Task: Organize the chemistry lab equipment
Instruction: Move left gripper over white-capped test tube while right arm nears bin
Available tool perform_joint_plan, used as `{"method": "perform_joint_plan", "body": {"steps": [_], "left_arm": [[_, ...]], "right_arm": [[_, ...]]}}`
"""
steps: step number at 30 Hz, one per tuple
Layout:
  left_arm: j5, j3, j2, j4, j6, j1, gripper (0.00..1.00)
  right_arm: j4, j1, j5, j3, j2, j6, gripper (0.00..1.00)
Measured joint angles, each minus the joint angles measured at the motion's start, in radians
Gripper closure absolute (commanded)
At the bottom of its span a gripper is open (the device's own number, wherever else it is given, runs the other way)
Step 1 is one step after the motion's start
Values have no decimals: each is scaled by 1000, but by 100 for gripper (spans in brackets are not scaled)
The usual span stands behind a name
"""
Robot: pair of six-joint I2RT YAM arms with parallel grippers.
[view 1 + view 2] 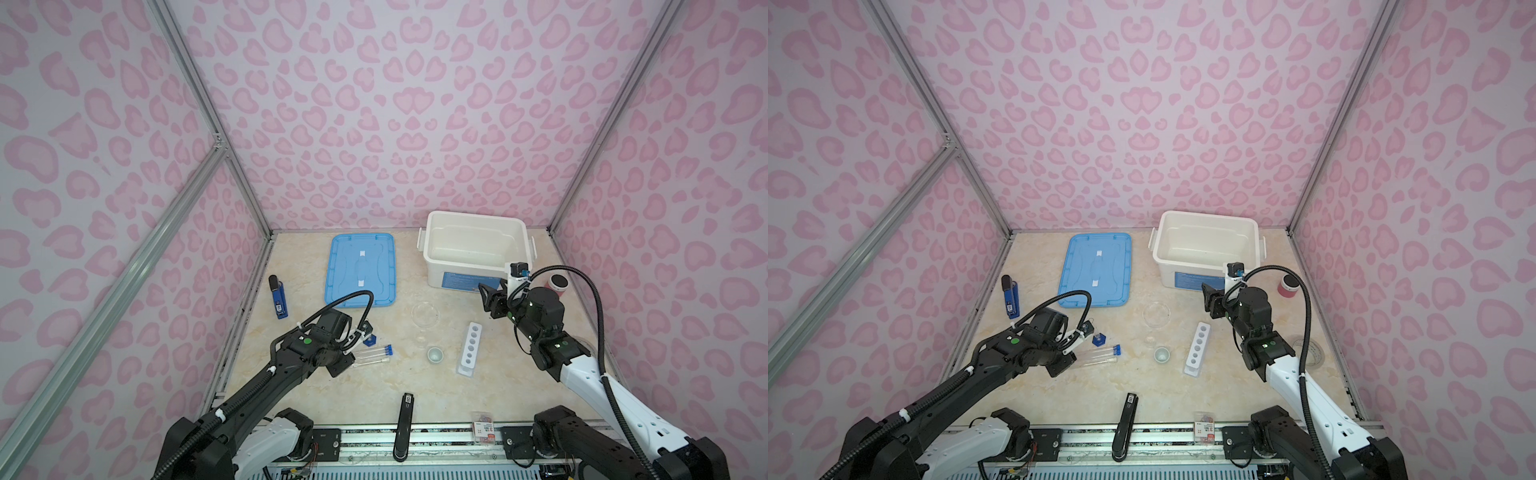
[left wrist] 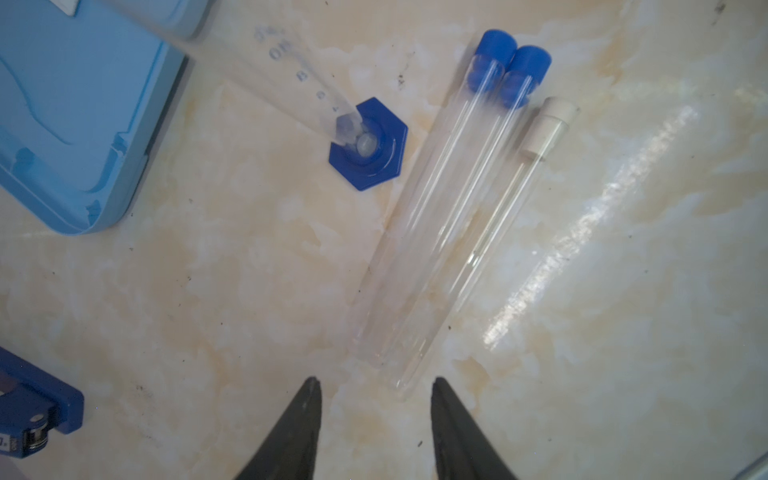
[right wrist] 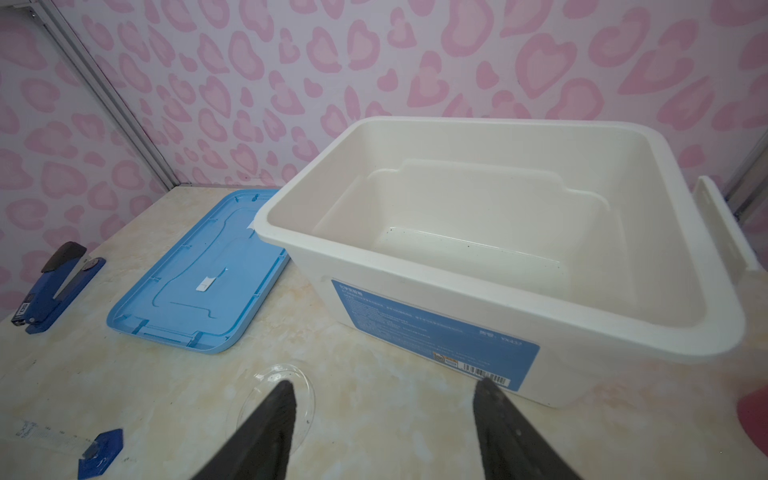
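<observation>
Lying beside white bin (image 3: pixel 374 272), blue lid (image 1: pixel 360 270), test tubes (image 2: pixel 449 199) on tabletop (image 1: pixel 374 395)

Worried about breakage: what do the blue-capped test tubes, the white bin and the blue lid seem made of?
Blue-capped test tubes: clear and glossy, glass or hard plastic; the table shows through, with thin highlights.
White bin: opaque moulded plastic, smooth rounded rim, soft sheen.
Blue lid: opaque moulded plastic, with raised ribs.
</observation>
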Motion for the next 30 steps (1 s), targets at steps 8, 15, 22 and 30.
{"method": "perform_joint_plan", "body": {"steps": [8, 15, 22, 30], "left_arm": [[5, 0, 82, 31, 11, 16, 55], [8, 3, 129, 73, 21, 16, 55], [23, -13, 146, 136, 34, 16, 56], [41, -16, 154, 161, 61, 11, 57]], "right_arm": [[26, 0, -31, 8, 56, -15, 33], [66, -5, -45, 9, 109, -22, 33], [82, -6, -60, 13, 132, -22, 34], [103, -6, -62, 9, 143, -18, 34]]}}
